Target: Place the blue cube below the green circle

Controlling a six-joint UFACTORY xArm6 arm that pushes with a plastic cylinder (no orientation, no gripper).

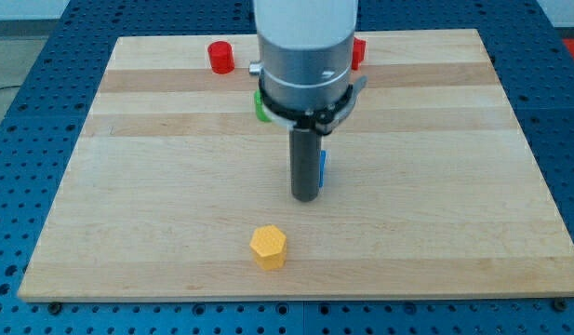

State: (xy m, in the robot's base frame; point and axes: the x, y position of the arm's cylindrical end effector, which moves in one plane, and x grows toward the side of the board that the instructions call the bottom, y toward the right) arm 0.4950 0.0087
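Note:
My tip (305,197) rests on the board near its middle. The blue cube (322,167) is right behind the rod on its right side; only a thin blue strip shows. The green circle (260,106) sits above and to the left of the tip, mostly hidden behind the arm's grey body; only its left edge shows. The blue cube lies below and to the right of the green circle.
A red cylinder (220,57) stands near the board's top edge, left of the arm. Another red block (358,52) peeks out right of the arm at the top. A yellow hexagonal block (268,247) lies near the bottom edge. The wooden board (128,186) sits on a blue perforated table.

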